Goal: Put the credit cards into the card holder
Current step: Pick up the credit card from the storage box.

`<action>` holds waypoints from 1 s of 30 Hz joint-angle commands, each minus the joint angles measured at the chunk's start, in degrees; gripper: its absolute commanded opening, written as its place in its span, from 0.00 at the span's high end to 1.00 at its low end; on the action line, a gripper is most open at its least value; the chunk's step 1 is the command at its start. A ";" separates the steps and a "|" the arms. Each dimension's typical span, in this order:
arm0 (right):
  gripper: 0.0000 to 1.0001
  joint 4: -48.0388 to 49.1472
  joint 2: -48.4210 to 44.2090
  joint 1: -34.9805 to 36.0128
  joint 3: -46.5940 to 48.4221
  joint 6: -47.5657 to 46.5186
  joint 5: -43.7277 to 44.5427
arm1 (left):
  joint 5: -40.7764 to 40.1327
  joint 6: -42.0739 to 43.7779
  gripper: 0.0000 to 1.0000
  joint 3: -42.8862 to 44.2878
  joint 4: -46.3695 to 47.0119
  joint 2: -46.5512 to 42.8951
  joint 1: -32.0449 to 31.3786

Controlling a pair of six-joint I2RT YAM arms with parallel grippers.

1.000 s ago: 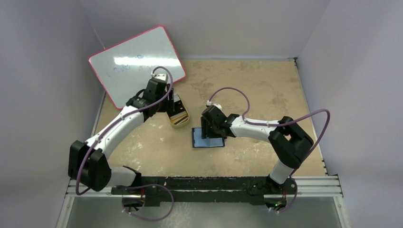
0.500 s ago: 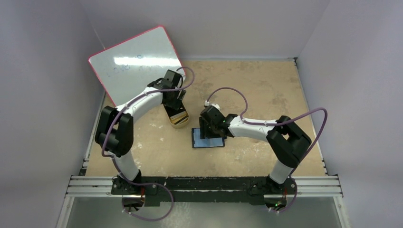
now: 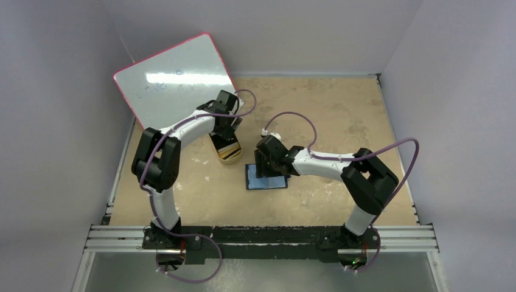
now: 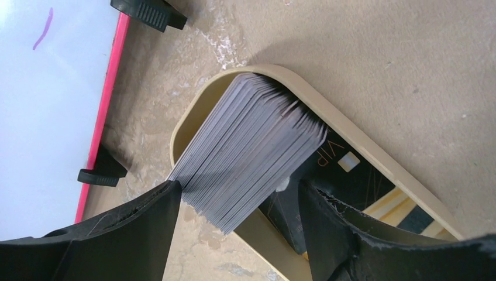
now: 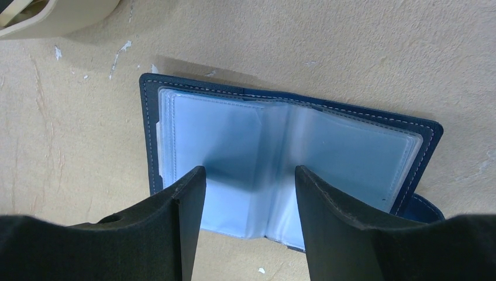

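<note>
Currently, left gripper (image 4: 237, 196) jaws stand wide apart astride the credit cards (image 4: 251, 146) stacked in the beige oval tin (image 4: 351, 137), clamping nothing. Right gripper (image 5: 248, 187) jaws, wide and empty, hang over the open card holder (image 5: 351, 146), flat on the table (image 5: 292, 47) near the tin.

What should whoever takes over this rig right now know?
Left gripper: open, straddling the cards, not closed on them.
Right gripper: open, low over the holder.
Cards: a leaning stack in the tin; a dark card lies under it.
Holder: lies open beside the tin; a card shows in its left pocket.
Done: at least one card loaded.
Left: grasp a card, carry it over, slide it into a pocket, repeat.
</note>
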 commanded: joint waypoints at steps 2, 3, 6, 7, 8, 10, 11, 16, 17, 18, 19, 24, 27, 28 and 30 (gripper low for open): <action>0.40 -0.01 0.05 0.25 -0.11 -0.58 -0.89 | -3.90 1.79 0.29 2.11 3.60 0.75 -0.64; 0.40 0.02 -0.08 0.32 -0.11 -0.65 -1.05 | -4.56 1.81 0.30 1.89 4.01 0.76 -0.83; 0.40 -0.17 -0.14 0.28 0.04 -0.74 -1.18 | -7.21 2.57 0.33 1.55 4.25 0.51 -2.07; 0.40 -0.24 -0.26 0.28 0.06 -0.79 -1.18 | -7.95 3.03 0.34 1.21 4.55 0.31 -2.56; 0.40 -0.33 -0.27 0.27 0.02 -0.77 -1.13 | -8.57 3.12 0.36 1.01 4.87 0.14 -2.72; 0.40 -0.38 -0.22 0.31 -0.02 -0.81 -1.18 | -9.27 3.03 0.40 1.03 5.12 -0.30 -2.84; 0.40 -0.39 -0.23 0.31 -0.09 -0.83 -1.22 | -9.32 3.05 0.42 1.02 5.20 -0.49 -2.96; 0.40 -0.25 -0.42 0.23 -0.37 -0.74 -1.18 | -8.93 3.38 0.56 0.88 5.26 -1.09 -3.02; 0.40 -0.16 -0.47 0.26 -0.37 -0.70 -1.24 | -8.75 3.46 0.58 0.85 5.17 -0.97 -3.02; 0.40 -0.16 -0.55 0.28 -0.37 -0.66 -1.26 | -8.57 3.56 0.60 0.77 5.13 -1.01 -3.04; 0.40 -0.05 -0.63 0.31 -0.37 -0.66 -1.27 | -8.47 3.61 0.63 0.78 5.05 -1.00 -3.10; 0.40 0.00 -0.74 0.24 -0.37 -0.57 -1.27 | -7.94 3.99 0.66 0.85 4.35 -1.20 -3.16; 0.40 0.04 -0.83 0.27 -0.37 -0.57 -1.27 | -8.27 4.26 0.69 0.35 5.04 -1.58 -3.11; 0.40 0.05 -0.90 0.27 -0.37 -0.62 -1.27 | -8.27 4.42 0.70 0.44 5.11 -1.66 -3.11; 0.40 0.13 -0.83 0.30 -0.37 -0.57 -1.35 | -8.23 4.64 0.71 0.67 5.12 -1.68 -3.11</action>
